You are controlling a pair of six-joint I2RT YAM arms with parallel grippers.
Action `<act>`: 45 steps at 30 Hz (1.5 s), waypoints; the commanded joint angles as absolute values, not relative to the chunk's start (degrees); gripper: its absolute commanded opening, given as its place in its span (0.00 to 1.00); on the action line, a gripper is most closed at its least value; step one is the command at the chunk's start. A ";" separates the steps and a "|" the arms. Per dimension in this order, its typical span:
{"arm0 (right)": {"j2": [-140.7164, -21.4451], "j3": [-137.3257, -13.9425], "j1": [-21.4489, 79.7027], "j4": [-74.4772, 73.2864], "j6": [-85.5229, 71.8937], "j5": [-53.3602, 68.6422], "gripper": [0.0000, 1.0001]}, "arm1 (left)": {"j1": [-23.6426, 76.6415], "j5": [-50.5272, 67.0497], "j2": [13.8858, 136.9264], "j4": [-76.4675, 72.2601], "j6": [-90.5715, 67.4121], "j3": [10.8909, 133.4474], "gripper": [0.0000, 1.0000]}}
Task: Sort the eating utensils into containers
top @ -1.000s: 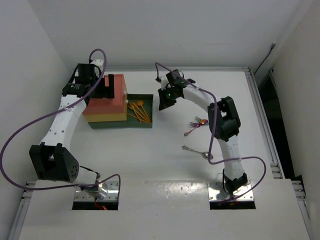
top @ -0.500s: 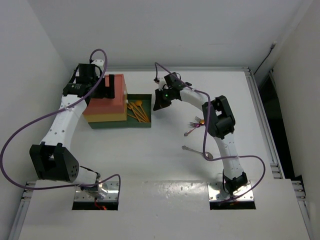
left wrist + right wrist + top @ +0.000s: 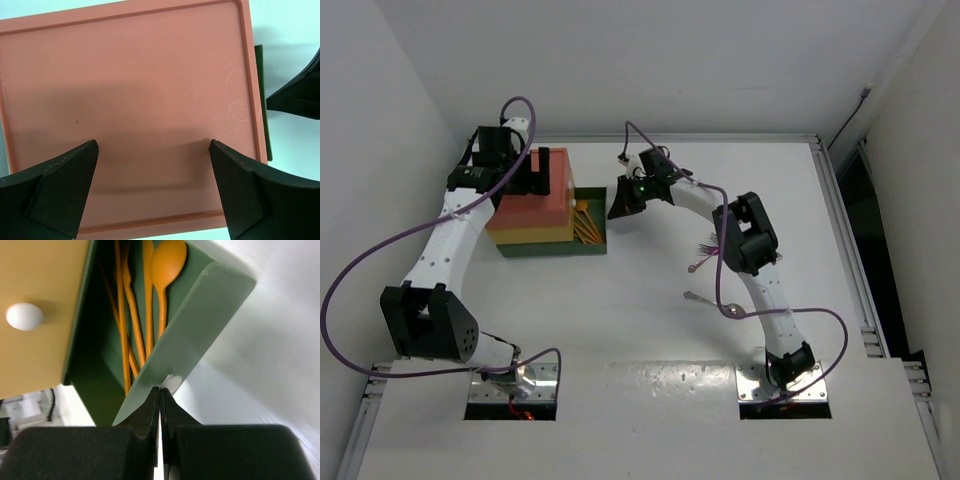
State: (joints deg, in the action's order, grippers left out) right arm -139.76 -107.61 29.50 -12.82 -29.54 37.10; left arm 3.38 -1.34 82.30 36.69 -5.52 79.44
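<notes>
The left gripper [image 3: 152, 147] is held spread wide and empty over the red-orange top [image 3: 125, 75] of the containers, seemingly to steady the block. The orange utensils [image 3: 150, 300] are lodged in the dark green drawer [image 3: 195, 325]. Its front is met by the clenched, empty right gripper [image 3: 160, 390], presumably for closing. Purple forks [image 3: 700, 258] and a silver spoon [image 3: 710, 302] are left unsorted on the table [image 3: 620, 330].

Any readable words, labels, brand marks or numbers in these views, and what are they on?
No readable text in any view.
Red-orange drawer top: blank, only faint scratches.
Yellow drawer front: blank, with a plain white knob.
Green drawer and orange utensils: no markings.
Left arm and right arm: any labels are too small to tell in the top view.
</notes>
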 commanded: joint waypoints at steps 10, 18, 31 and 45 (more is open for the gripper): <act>-146.86 -108.19 34.27 10.80 -49.21 49.13 0.02 | 3.78 -0.35 85.34 39.29 -5.01 79.28 1.00; -150.47 -110.21 36.56 19.67 -58.34 50.19 0.06 | 3.78 0.18 84.81 39.29 -4.48 78.13 1.00; -149.69 -106.10 37.62 31.90 -66.97 51.94 0.32 | 3.78 0.70 83.77 39.29 -4.48 77.52 1.00; -134.82 -87.28 31.20 47.60 -78.01 50.46 0.53 | 3.78 1.76 83.23 38.76 -4.48 75.77 1.00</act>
